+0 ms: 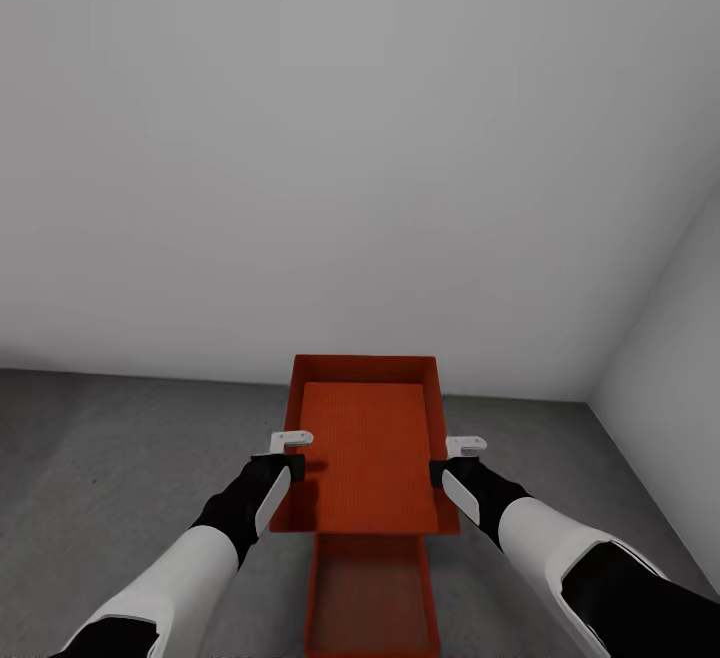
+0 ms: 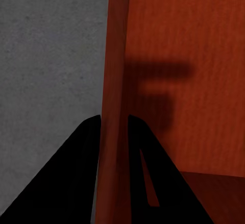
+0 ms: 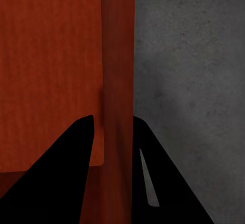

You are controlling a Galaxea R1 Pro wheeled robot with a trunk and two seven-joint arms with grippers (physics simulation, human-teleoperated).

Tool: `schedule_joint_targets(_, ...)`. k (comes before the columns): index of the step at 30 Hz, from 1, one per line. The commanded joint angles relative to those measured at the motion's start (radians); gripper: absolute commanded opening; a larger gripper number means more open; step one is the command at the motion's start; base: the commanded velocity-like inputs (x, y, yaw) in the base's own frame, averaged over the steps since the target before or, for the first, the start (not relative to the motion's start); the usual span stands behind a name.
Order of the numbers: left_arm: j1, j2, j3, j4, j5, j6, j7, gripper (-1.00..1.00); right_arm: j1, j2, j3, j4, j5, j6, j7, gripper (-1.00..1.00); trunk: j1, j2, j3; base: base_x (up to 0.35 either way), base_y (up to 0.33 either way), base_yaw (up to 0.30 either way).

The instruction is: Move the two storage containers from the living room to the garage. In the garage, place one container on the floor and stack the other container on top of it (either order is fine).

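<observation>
Plain white walls (image 1: 350, 138) meeting in a corner at the right, dark grey mottled concrete floor (image 1: 120, 438) below. At the left, white-and-black left arm reaching forward, left end effector (image 1: 290, 453) pinching the left long wall of the upper storage container (image 1: 368, 458); in the left wrist view, two black fingers (image 2: 71, 183) straddling that orange-red wall (image 2: 115, 106), one outside and one inside, floor (image 2: 51, 55) on the outer side and the bin's textured bottom on the inner side with a shadow across it. In the middle, upper storage container held level between both arms, open top up, nothing inside. Directly beneath and nearer the robot, lower storage container (image 1: 370, 593) resting on the floor, darker in shade, partly covered by the held one; cannot tell whether the two touch. At the right, right end effector (image 1: 458, 458) clamped on the right long wall in mirror fashion; in the right wrist view, black fingers (image 3: 66, 178) on either side of the wall (image 3: 118, 81), concrete (image 3: 189, 81) beyond.
</observation>
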Motion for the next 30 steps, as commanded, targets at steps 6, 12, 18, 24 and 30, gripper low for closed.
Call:
schedule_joint_targets(6,0.000,0.002,0.004,-0.001,-0.018,0.011,0.012,-1.00,-0.002,-0.020,-0.038,-0.003,0.028,0.007,-0.035,-1.00,0.001,-0.002,-0.012,0.000,0.000,0.000)
schedule_joint_targets(12,0.000,0.002,0.004,-0.002,-0.018,0.011,0.012,-1.00,-0.002,-0.020,-0.038,-0.003,0.028,0.007,-0.035,-1.00,0.001,-0.002,-0.022,0.000,0.000,0.000)
schedule_joint_targets(18,0.000,0.002,0.004,-0.001,-0.017,0.011,0.012,-1.00,-0.002,-0.020,-0.038,-0.003,0.028,0.007,-0.035,-1.00,0.001,-0.002,-0.032,0.000,0.000,0.000)
schedule_joint_targets(24,0.000,0.002,0.004,-0.002,-0.016,0.011,0.013,-1.00,-0.002,-0.020,-0.038,-0.003,0.028,0.007,-0.035,-1.00,0.001,-0.002,-0.041,0.000,0.000,0.000)
schedule_joint_targets(30,0.000,0.002,0.004,-0.002,-0.017,0.011,0.012,-1.00,-0.002,-0.020,-0.038,-0.003,0.028,0.007,-0.035,-1.00,0.001,-0.002,-0.051,0.000,0.000,0.000)
